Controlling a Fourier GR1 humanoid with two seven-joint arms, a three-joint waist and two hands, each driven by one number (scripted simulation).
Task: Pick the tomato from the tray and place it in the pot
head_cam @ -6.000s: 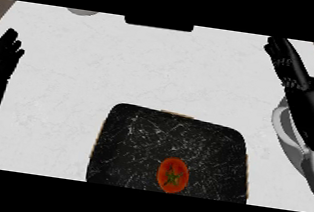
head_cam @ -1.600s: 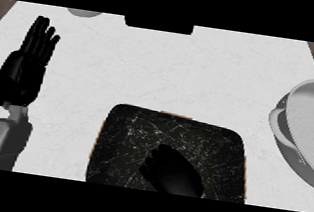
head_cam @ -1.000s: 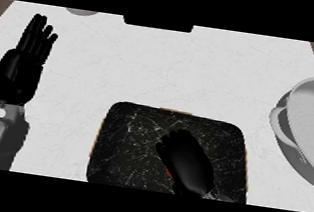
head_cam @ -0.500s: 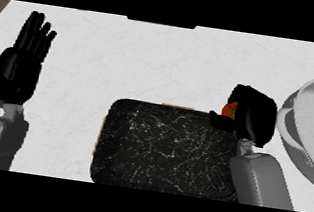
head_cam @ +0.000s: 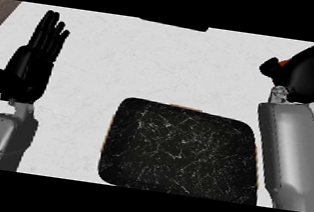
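The dark tray is lying nearest on the white worktop. Left of the tray, the left hand is resting open, fingers straight up. Beyond the tray's far right corner, the right hand is curling around the tomato; only a red sliver is showing.

Left hand open at left, fingers up, right hand upper right, fingers curled in grasp

A kitchen, by its white marble counter and dark tray
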